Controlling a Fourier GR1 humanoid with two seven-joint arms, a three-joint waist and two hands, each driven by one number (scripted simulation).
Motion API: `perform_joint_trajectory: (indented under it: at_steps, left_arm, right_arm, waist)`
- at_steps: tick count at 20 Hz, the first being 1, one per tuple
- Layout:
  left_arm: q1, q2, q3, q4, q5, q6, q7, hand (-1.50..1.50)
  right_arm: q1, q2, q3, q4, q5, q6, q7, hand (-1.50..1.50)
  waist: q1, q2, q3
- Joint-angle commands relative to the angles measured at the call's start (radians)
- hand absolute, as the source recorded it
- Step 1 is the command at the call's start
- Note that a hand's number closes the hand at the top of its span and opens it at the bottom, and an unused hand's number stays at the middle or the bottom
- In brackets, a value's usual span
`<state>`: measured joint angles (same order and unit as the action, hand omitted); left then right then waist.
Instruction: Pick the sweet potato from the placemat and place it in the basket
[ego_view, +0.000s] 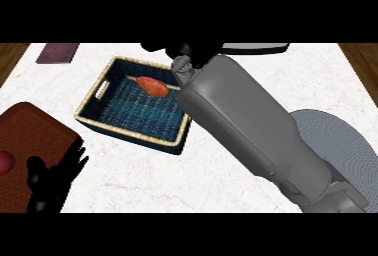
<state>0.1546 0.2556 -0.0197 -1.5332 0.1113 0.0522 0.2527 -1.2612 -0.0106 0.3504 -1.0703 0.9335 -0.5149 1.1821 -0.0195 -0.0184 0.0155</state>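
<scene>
Sweet potato lies inside the basket, so the delivery looks made; right hand beyond the rim, fingers indistinct; left hand rests, fingers spread.

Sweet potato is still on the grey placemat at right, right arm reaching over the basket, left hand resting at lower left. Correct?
Not quite. The head view shows the sweet potato inside the basket, not on the grey placemat. The right arm does reach over the basket, and the left hand rests at lower left.
</scene>
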Motion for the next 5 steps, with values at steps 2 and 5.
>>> perform_joint_trajectory:
  at_steps: [2,5]
  left_arm:
    - [0.036,-0.016,-0.004,0.061,0.016,-0.008,0.044,0.00]
    - [0.079,-0.047,-0.035,0.046,-0.019,0.021,0.025,0.00]
  right_arm:
    - [0.051,-0.016,-0.081,-0.102,0.087,-0.020,0.206,-1.50]
    - [0.133,-0.035,-0.095,-0.250,0.099,0.053,0.208,-1.50]
  waist:
    - [-0.023,0.004,-0.015]
    - [-0.046,-0.006,-0.015]
